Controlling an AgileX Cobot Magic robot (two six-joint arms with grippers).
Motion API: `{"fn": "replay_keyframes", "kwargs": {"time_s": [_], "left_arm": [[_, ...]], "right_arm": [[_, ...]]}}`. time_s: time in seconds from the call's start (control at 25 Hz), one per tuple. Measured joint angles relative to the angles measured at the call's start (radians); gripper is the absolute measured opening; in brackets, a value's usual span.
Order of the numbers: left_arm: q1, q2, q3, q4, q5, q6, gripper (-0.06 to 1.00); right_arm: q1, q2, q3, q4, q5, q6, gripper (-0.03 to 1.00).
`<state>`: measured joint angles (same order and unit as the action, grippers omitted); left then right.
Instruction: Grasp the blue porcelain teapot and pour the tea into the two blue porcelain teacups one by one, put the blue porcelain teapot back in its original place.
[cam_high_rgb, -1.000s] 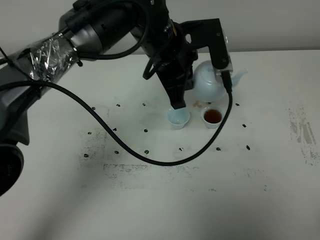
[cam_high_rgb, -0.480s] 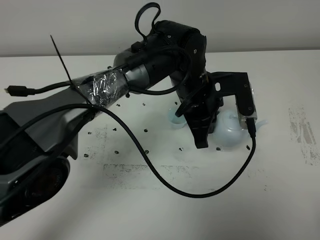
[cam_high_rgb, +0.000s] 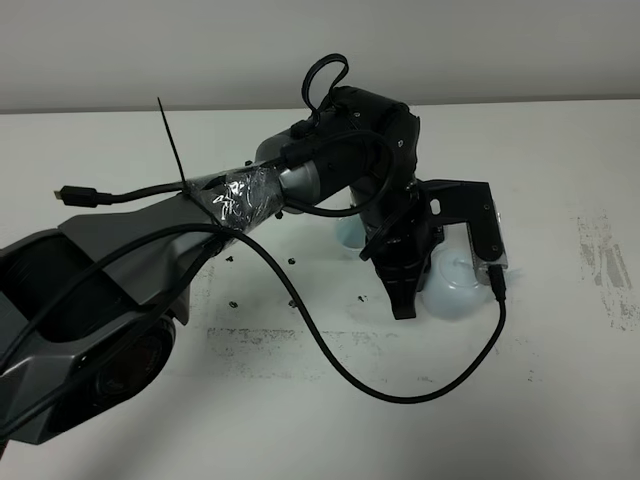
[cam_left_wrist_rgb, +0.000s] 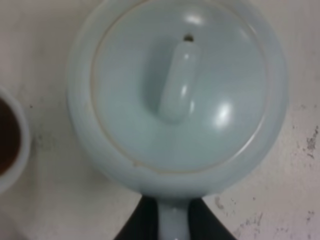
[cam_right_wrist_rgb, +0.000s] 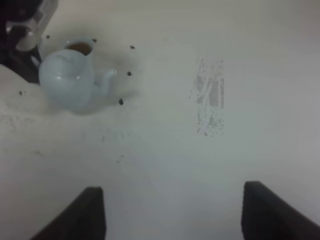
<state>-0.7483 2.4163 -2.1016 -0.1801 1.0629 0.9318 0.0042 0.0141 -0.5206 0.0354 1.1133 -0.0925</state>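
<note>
beside teapot (cam_left_wrist_rgb: 175, 95), tea-filled teacup (cam_left_wrist_rgb: 9, 145); left arm (cam_high_rgb: 300, 180) blocks overhead view.

White table (cam_high_rgb: 560, 400), scattered dark specks (cam_right_wrist_rgb: 129, 73), grey scuffed patch (cam_right_wrist_rgb: 210, 97), pale wall (cam_high_rgb: 500, 50) behind

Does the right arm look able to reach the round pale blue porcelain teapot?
Probably, on the spout side: bare table lies between the right gripper and the teapot. The left gripper holds its handle, so that side is blocked.
</note>
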Motion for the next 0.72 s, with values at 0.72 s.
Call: {"fn": "replay_keyframes", "kwargs": {"time_s": [0.72], "left_arm": [[0.055, -0.103, -0.002, -0.057, 0.130, -0.009, 0.04]], "right_arm": [[0.000, 0.000, 0.000, 0.000, 0.000, 0.000, 0.56]]}}
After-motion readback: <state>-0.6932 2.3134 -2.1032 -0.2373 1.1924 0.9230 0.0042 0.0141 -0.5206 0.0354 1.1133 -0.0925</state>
